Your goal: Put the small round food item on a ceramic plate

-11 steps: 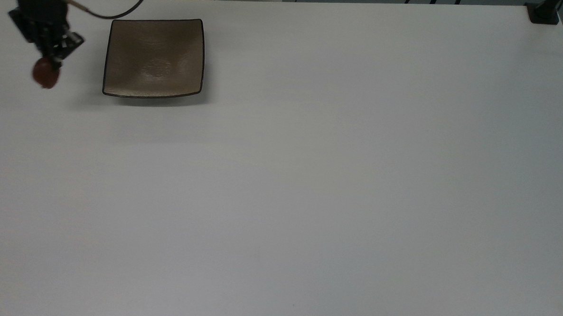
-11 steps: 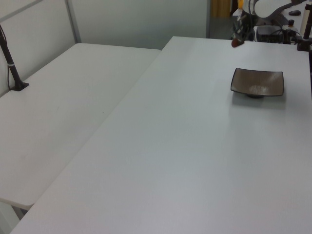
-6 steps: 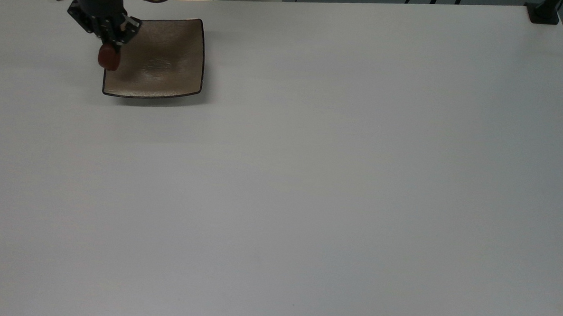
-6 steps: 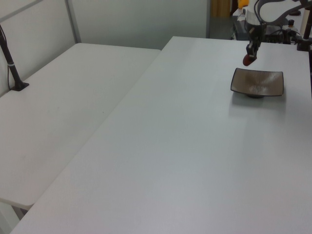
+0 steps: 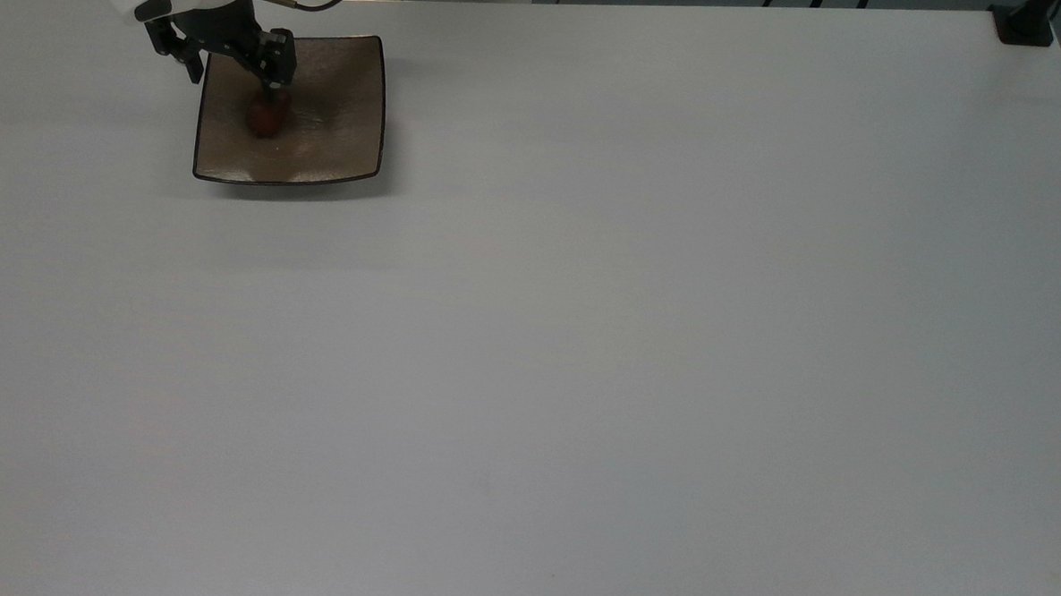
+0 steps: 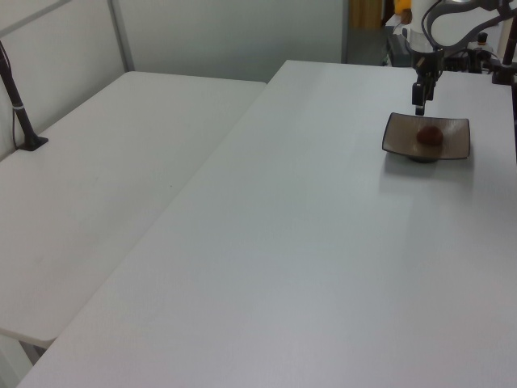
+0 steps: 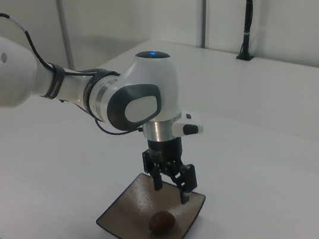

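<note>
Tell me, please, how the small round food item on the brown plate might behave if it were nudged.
The small round food item looks rounded and glossy, so it would probably roll or slide. The ceramic plate has upturned edges, likely keeping it inside. The open claw sits above it.

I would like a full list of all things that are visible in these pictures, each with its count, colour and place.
ceramic plate: one, glossy brown with a thin dark rim, near the far left corner of the table in the top view.
small round food item: one, dark red-brown, lying on the plate, in its left half in the top view.
table: one, white, under the plate.
second table: one, white, at the left view's left.
black post: one, standing on the second table.
robot arm: one, white and grey, above the plate.
tool: one, black, open, just above the food item.
</note>
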You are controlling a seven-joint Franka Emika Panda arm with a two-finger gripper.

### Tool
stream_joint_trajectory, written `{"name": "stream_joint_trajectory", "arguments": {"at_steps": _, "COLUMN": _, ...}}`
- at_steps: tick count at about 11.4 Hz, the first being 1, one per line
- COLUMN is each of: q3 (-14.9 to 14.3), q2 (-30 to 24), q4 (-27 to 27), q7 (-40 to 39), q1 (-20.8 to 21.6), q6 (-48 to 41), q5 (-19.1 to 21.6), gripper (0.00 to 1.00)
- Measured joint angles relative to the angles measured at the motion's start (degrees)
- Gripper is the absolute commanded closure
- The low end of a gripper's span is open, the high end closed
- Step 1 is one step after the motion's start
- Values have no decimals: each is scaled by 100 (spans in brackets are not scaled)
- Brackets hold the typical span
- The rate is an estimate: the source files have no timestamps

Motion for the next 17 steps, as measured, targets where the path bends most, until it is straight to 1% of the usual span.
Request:
{"name": "stream_joint_trajectory", "arguments": {"at_steps": 3, "q3": 3, "q2": -20, "q4": 54, "q7": -6, "q1": 48, "q6": -33, "q5": 0, "gripper": 0}}
{"name": "stream_joint_trajectory", "arguments": {"at_steps": 4, "q3": 4, "q2": -26, "q4": 163, "q7": -4, "q1": 143, "q6": -336, "q5": 0, "gripper": 0}}
{"name": "stream_joint_trajectory", "arguments": {"at_steps": 5, "q3": 29, "q2": -34, "q4": 408, "q7": 45, "q1": 261, "q6": -793, "q5": 0, "gripper": 0}}
{"name": "stream_joint_trajectory", "arguments": {"at_steps": 6, "q3": 143, "q2": -52, "q4": 744, "q7": 163, "q1": 317, "q6": -1201, "q5": 5, "gripper": 0}}
{"name": "stream_joint_trajectory", "arguments": {"at_steps": 7, "q3": 313, "q2": -88, "q4": 1147, "q7": 401, "q1": 349, "q6": -1625, "q5": 34, "gripper": 0}}
{"name": "stream_joint_trajectory", "arguments": {"at_steps": 9, "q3": 580, "q2": -161, "q4": 1713, "q7": 656, "q1": 404, "q6": -2403, "q5": 157, "gripper": 0}}
{"name": "stream_joint_trajectory", "arguments": {"at_steps": 10, "q3": 714, "q2": -188, "q4": 1879, "q7": 693, "q1": 456, "q6": -2609, "q5": 392, "gripper": 0}}
{"name": "stream_joint_trajectory", "arguments": {"at_steps": 11, "q3": 820, "q2": -202, "q4": 2007, "q7": 742, "q1": 514, "q6": -2648, "q5": 881, "gripper": 0}}
{"name": "stream_joint_trajectory", "arguments": {"at_steps": 12, "q3": 869, "q2": -210, "q4": 2081, "q7": 747, "q1": 590, "q6": -2657, "q5": 1218, "gripper": 0}}
{"name": "stream_joint_trajectory", "arguments": {"at_steps": 13, "q3": 891, "q2": -215, "q4": 2116, "q7": 804, "q1": 734, "q6": -2658, "q5": 1276, "gripper": 0}}
{"name": "stream_joint_trajectory", "arguments": {"at_steps": 14, "q3": 896, "q2": -215, "q4": 2121, "q7": 1056, "q1": 903, "q6": -2658, "q5": 1189, "gripper": 0}}
{"name": "stream_joint_trajectory", "arguments": {"at_steps": 15, "q3": 901, "q2": -208, "q4": 2112, "q7": 1274, "q1": 1066, "q6": -2643, "q5": 975, "gripper": 0}}
{"name": "stream_joint_trajectory", "arguments": {"at_steps": 16, "q3": 903, "q2": -201, "q4": 2075, "q7": 1389, "q1": 1195, "q6": -2529, "q5": 799, "gripper": 0}}
{"name": "stream_joint_trajectory", "arguments": {"at_steps": 17, "q3": 901, "q2": -191, "q4": 2031, "q7": 1439, "q1": 1276, "q6": -2405, "q5": 709, "gripper": 0}}
